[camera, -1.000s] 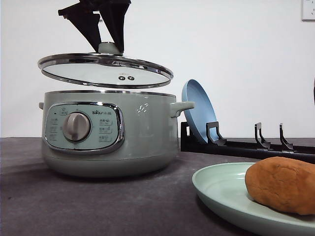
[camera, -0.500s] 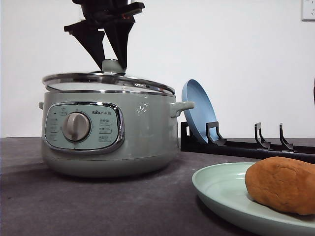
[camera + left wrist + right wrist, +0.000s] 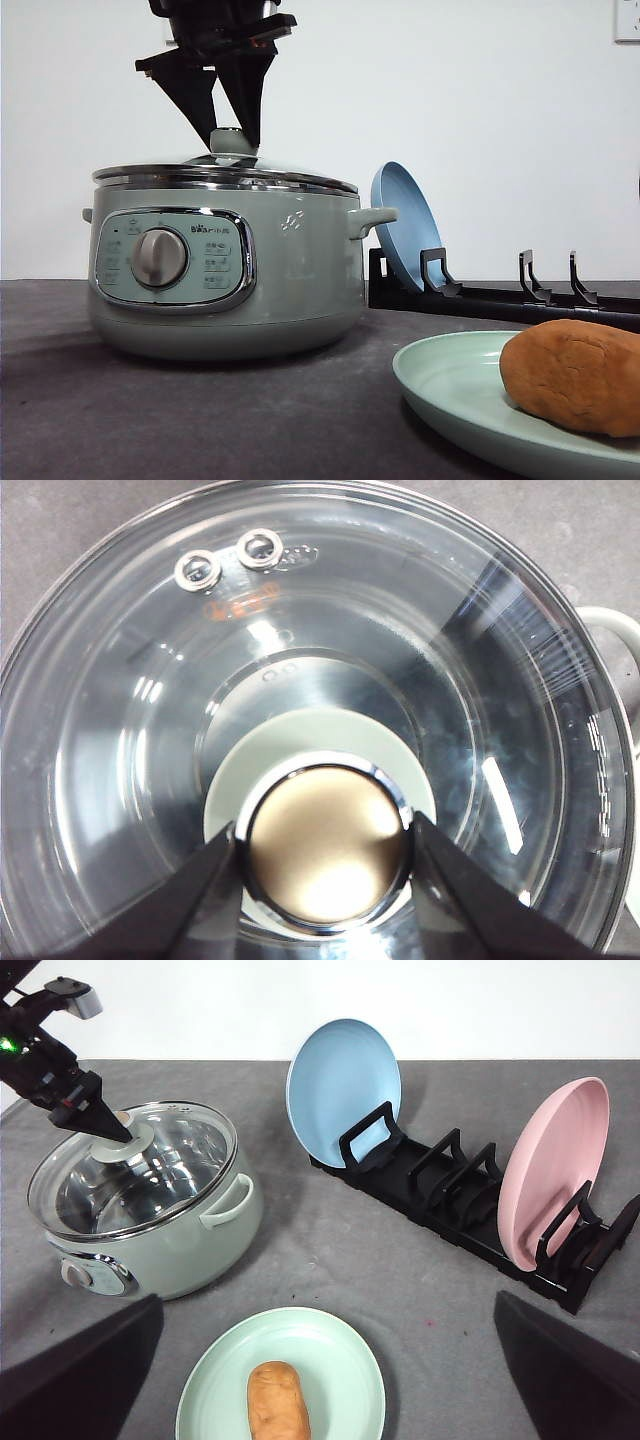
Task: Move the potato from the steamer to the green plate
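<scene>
The potato point(image 3: 575, 375) point(image 3: 278, 1400) lies on the green plate point(image 3: 450, 385) point(image 3: 330, 1350) at the front right. The sage-green steamer point(image 3: 290, 270) point(image 3: 190, 1250) stands at the left with its glass lid point(image 3: 225, 175) point(image 3: 480, 680) resting level on the rim. My left gripper point(image 3: 232, 140) point(image 3: 323, 830) comes down from above and is shut on the lid's knob point(image 3: 325, 845), one finger touching each side. My right gripper point(image 3: 328, 1298) hangs high above the plate, wide open, with nothing between its fingers.
A black dish rack point(image 3: 500, 295) point(image 3: 450, 1200) runs along the back right, holding an upright blue plate point(image 3: 405, 235) point(image 3: 343, 1080) and a pink plate point(image 3: 550, 1175). The dark grey table point(image 3: 200, 410) spreads between pot and green plate.
The left gripper has lowered the lid from a tilted hover above the pot until it sits flat on the rim. The potato and plates have not moved.
</scene>
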Robot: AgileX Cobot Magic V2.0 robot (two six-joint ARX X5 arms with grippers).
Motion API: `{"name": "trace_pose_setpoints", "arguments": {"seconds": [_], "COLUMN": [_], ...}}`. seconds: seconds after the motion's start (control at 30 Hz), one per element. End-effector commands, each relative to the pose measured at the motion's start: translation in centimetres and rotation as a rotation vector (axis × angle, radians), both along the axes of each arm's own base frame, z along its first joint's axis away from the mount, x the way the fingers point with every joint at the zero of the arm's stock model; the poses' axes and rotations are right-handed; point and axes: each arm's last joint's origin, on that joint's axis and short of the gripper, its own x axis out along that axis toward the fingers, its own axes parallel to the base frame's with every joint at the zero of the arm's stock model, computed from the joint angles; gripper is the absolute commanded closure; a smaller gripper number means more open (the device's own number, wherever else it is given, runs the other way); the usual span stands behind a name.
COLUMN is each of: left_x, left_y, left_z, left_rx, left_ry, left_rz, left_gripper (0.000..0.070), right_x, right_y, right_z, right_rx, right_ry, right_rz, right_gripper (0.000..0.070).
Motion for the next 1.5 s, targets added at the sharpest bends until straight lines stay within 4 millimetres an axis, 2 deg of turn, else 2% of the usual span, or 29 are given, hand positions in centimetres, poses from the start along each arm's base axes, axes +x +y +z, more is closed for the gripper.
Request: {"name": "trace_pose_setpoints", "arguments": {"seconds": [0.0,0.57,0.77,1.0,1.07,1.23,1.3,1.37,1.47], "left_x": [1.3,1.5,1.1,0.6,0.5,0.1,-0.3,-1.0,-2.8], "left_y": [-1.4,-1.7,-1.6,-1.1,-1.0,-0.7,-0.1,0.5,1.8], "left_z": [-2.0,-1.8,-1.1,-1.3,-1.2,-0.1,0.8,2.1,4.7], "left_rx": [0.017,0.021,-0.027,-0.01,-0.013,-0.04,-0.056,-0.073,-0.102], "left_ry": [0.012,-0.041,-0.041,0.031,0.033,0.007,-0.014,-0.041,-0.084], "left_rz": [-0.046,-0.116,-0.135,-0.097,-0.088,-0.065,-0.047,-0.035,-0.014], "left_gripper": [0.07,0.07,0.07,0.07,0.0659,0.0313,0.0223,0.0179,0.0173], "right_x": [-0.1,-0.1,-0.1,-0.1,-0.1,-0.1,-0.1,-0.1,-0.1], "right_y": [-0.1,-0.1,-0.1,-0.1,-0.1,-0.1,-0.1,-0.1,-0.1], "right_z": [0.4,0.4,0.4,0.4,0.4,0.4,0.4,0.4,0.4], "right_rx": [0.001,0.001,0.002,0.009,0.009,0.009,0.008,0.008,0.007], "right_ry": [-0.025,-0.025,-0.025,-0.022,-0.022,-0.022,-0.022,-0.022,-0.022], "right_rz": [0.009,0.008,0.008,0.006,0.006,0.007,0.007,0.008,0.008], "right_gripper": [0.0013,0.0013,0.0013,0.0013,0.0013,0.0013,0.0013,0.0013,0.0013]}}
